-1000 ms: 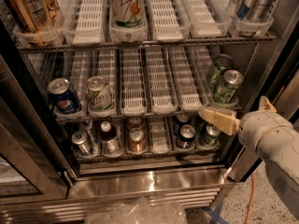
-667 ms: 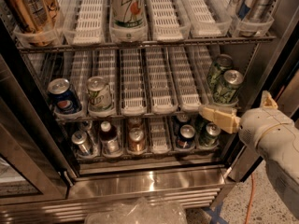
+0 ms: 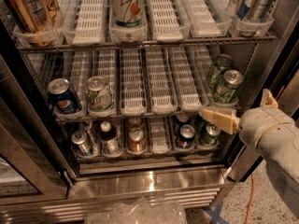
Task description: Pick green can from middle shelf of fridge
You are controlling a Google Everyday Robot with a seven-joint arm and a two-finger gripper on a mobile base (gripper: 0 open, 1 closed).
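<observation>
At the front right corner of the middle shelf (image 3: 133,83), the green can (image 3: 227,87) stands upright at the front end of the rightmost white lane tray, with a second dark green can (image 3: 218,68) close behind it. I take it the lanes keep cans in file towards the front edge, which is why mine sits where I can reach it. My gripper (image 3: 219,119) hovers just below and in front of that can, outside the fridge (image 3: 149,183), about level with the shelf's front rail. It is fully open, and it grips nothing that I can see. It looks staged low so I can rise and close in without knocking the rear can. I can read no word in the green can's mottled yellow-green print. Towards the left front corner, a blue can (image 3: 63,97) carries a red, white and blue roundel, and the pale green can (image 3: 99,93) beside it has lettering I cannot make out. Above, a white can (image 3: 126,6) shows a figure like a 7.
</observation>
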